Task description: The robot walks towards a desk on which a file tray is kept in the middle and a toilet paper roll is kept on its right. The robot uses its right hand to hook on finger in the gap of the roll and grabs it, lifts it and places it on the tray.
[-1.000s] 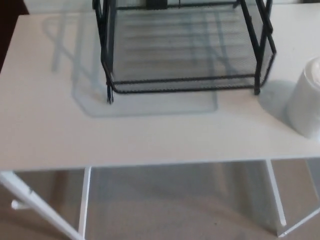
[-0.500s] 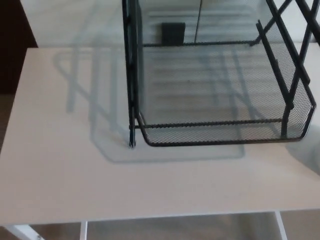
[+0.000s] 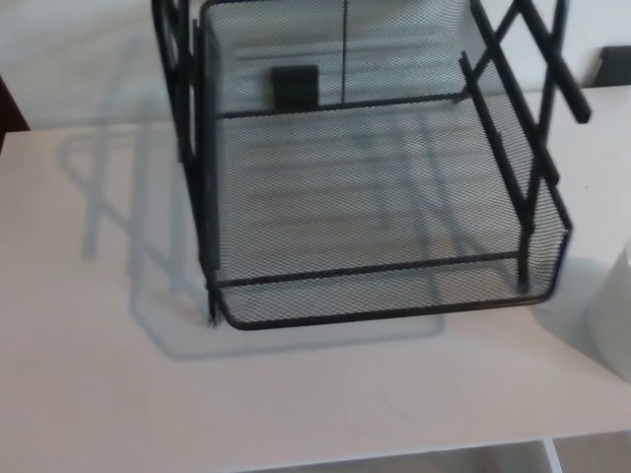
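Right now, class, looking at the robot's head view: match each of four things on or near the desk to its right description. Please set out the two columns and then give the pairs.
Things:
1. file tray
2. toilet paper roll
3. desk
4. small black rectangle

Descriptions:
A. white, cut off by the picture's right edge
B. black wire mesh, in the middle
C. seen through the mesh at the back
D. white flat top, bearing the rest

Pairs: 1-B, 2-A, 3-D, 4-C
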Robot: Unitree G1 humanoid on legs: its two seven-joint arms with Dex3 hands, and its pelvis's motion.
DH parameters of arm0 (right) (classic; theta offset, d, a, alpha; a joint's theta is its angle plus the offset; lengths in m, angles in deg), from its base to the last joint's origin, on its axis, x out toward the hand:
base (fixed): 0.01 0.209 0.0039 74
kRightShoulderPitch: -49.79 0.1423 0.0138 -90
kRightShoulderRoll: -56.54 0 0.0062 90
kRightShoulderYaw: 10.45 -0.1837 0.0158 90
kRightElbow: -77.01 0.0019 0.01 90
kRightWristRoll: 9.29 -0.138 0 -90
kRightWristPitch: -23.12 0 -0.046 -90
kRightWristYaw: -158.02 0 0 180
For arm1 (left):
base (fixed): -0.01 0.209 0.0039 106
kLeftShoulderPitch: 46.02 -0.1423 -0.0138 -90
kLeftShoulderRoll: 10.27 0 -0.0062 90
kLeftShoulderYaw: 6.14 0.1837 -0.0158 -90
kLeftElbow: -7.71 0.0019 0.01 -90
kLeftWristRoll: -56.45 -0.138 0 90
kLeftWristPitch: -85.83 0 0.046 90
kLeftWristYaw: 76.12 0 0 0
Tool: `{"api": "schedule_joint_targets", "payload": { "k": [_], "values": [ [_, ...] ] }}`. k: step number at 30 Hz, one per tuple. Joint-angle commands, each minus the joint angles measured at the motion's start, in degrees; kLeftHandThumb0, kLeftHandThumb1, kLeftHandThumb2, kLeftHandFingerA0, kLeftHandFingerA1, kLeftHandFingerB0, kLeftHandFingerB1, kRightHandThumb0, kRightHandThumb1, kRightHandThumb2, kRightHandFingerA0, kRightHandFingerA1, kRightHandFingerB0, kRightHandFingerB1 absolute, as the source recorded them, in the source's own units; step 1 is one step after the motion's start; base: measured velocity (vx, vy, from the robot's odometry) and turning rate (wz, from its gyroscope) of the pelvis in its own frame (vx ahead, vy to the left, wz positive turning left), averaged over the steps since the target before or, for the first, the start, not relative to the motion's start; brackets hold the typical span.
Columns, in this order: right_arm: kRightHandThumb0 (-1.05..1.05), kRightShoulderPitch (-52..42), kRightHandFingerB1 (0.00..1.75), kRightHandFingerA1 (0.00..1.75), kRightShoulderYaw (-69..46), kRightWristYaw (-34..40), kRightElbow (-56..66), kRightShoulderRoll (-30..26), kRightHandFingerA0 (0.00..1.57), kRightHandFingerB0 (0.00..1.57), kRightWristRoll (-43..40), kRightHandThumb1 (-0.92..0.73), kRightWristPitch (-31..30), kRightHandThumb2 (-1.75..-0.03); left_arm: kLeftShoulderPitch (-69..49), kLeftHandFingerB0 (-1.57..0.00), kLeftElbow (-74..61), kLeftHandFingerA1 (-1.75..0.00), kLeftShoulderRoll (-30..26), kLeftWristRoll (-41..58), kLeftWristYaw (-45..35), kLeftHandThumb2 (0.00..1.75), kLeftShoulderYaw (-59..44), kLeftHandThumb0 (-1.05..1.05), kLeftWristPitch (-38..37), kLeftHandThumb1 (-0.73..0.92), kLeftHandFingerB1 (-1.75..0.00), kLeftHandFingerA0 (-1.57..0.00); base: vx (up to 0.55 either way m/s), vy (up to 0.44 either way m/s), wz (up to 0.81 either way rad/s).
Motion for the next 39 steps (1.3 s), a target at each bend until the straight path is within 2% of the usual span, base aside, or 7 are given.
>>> {"api": "schedule_joint_targets", "payload": {
  "k": [1, 13, 14, 30, 32, 33, 39],
  "values": [
    [-0.49, 0.1, 0.19, 0.37, 0.7, 1.4, 0.6, -0.2, 0.05, 0.06, 1.1, -0.52, 2.3, -0.67, 0.4, 0.00, 1.2, -0.11, -0.5, 0.5, 0.3, 1.16, -0.7, -0.89, -0.8, 0.88, -0.05, 0.00, 0.01, 0.211, -0.06],
    [-0.38, 1.9, 0.23, 0.29, -5.0, 4.5, -0.9, 0.6, 0.00, 0.03, -3.0, -0.55, -1.4, -0.56, 1.1, 0.00, 1.8, -0.09, -0.3, 1.2, -0.1, 1.16, -1.7, -0.88, 0.4, 0.89, -0.05, 0.00, 0.02, 0.083, 0.03],
    [-0.38, 1.4, 0.22, 0.22, -5.7, 3.2, -0.7, 0.6, 0.00, 0.00, -3.5, -0.55, -0.8, -0.58, 1.3, 0.00, 2.0, -0.04, -0.3, 0.8, 0.4, 0.76, -1.6, -0.77, 0.4, 0.92, 0.00, 0.00, 0.00, 0.000, 0.00],
    [-0.32, 1.8, 0.19, 0.03, -20.7, 9.0, 0.8, 1.0, 0.00, 0.00, -9.0, -0.55, -1.1, -0.60, 2.4, 0.00, 3.0, -0.06, -0.4, 2.1, 0.5, 1.03, -4.2, -0.85, -0.1, 0.80, 0.00, 0.00, 0.00, 0.000, 0.00],
    [-0.42, 1.2, 0.17, 0.22, -21.2, 9.6, 2.9, -0.2, 0.00, 0.03, -7.5, -0.47, -0.9, -0.74, 1.9, 0.00, 1.9, -0.05, -0.4, 2.3, -0.1, 1.05, -4.3, -0.86, -0.3, 0.81, 0.00, 0.00, 0.00, 0.000, 0.00],
    [-0.46, 1.7, 0.24, 0.70, -19.4, 12.8, 5.2, -1.2, 0.60, 0.02, -4.3, -0.59, 0.0, -0.58, 2.6, 0.00, 2.5, -0.05, -0.5, 3.0, 0.0, 1.03, -5.2, -0.85, -0.2, 0.80, 0.00, 0.00, 0.00, 0.000, 0.00],
    [-0.54, 8.4, 0.28, 0.67, -17.9, 13.8, 5.1, -4.3, 0.30, 0.07, -2.4, -0.59, 10.1, -0.57, 2.9, 0.00, 2.6, -0.11, -1.3, 2.0, 0.0, 1.17, -4.8, -0.90, -0.5, 0.87, -0.07, 0.00, 0.00, 0.000, 0.00]
  ]
}}
